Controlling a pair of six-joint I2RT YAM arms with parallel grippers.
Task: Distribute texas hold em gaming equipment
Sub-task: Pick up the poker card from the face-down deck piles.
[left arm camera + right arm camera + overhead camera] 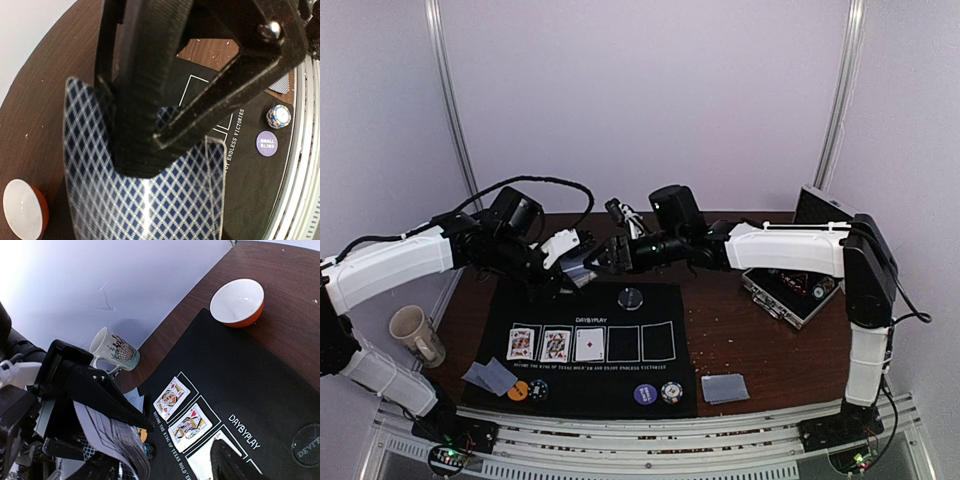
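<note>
Deck (165, 200) shows diamond backs wrist-side (overhead: 3 face-up cards (555, 344)).

A brown wooden table (760, 340) stands by plain white walls. A black mat (595, 395) with white boxes printed on it lies flat on the table. A beige mug (415, 333) with a picture on its side sits just left of the mat. A red bowl (237, 302), white inside, stands on the wood near the mat's corner. An open silver case (790, 290) rests on the right side.
</note>
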